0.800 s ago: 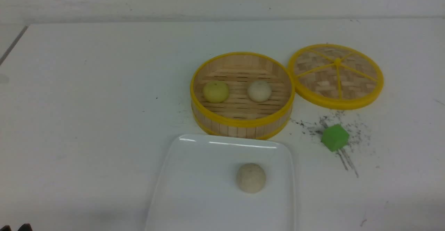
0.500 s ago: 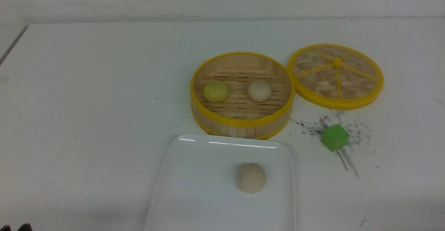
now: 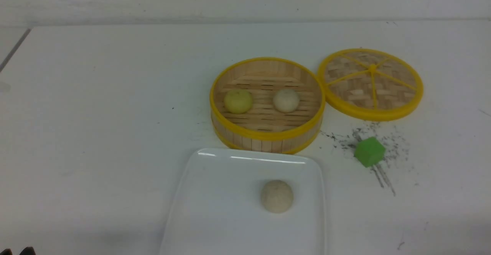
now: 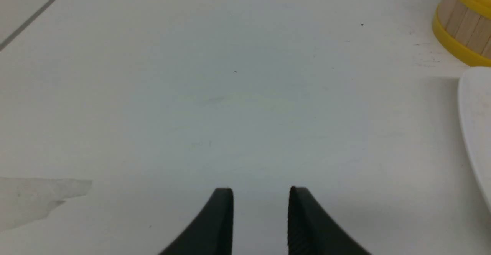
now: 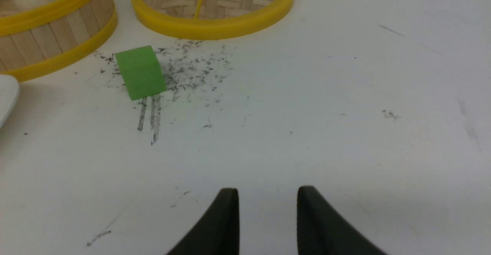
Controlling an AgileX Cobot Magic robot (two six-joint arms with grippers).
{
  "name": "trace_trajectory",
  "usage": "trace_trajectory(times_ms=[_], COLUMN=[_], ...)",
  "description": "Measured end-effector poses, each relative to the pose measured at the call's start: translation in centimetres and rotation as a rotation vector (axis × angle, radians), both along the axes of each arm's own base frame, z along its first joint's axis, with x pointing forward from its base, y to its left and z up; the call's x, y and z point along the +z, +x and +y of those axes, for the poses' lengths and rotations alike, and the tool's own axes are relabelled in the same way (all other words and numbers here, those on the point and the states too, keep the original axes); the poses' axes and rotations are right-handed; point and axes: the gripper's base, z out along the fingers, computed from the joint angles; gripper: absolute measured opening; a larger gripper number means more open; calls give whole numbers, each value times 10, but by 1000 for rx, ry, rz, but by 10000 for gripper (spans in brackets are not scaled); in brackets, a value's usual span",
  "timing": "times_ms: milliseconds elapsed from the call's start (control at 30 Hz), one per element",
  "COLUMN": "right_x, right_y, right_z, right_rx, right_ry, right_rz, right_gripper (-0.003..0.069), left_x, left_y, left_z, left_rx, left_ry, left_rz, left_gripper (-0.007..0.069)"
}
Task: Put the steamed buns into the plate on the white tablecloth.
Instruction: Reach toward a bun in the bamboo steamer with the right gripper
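A white tablecloth (dark scratch marks toward its right) carries a white rectangular plate nearest the robot, a round bamboo steamer just behind it, a lid beside the steamer, and a green cube among the marks.

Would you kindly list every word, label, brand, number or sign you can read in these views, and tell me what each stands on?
No readable text: there is none in any view.
The plate, bamboo steamer, its lid, green cube, pale yellow bun, off-white bun and beige bun are all unmarked.
The dark marks on the white tablecloth are smudges and scratches, not characters.
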Motion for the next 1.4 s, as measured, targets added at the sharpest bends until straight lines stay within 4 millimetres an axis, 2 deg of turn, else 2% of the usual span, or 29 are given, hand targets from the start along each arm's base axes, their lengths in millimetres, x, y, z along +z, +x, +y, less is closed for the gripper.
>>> trace_trajectory(times_ms=[1133, 1233, 1333, 1367, 1400], right_x=[0, 1, 1, 2, 3], right_y=[0, 0, 0, 0, 0], right_z=[-4, 1, 9, 9, 14], right_rx=[-9, -27, -61, -64, -82], right_ry=[-101, 131, 524, 551, 772], right_rz=[-2, -5, 14, 17, 36], right_gripper=[239, 239, 239, 239, 239], left_x=[0, 0, 1, 1, 2], left_y=[0, 0, -1, -1, -1], left_z=[0, -7, -14, -15, -18], left_rx=[4, 38, 80, 87, 107], left_ry=[-30, -391, -785, -822, -999], left_rz=[0, 8, 39, 43, 65], left_gripper=[240, 240, 240, 240, 240])
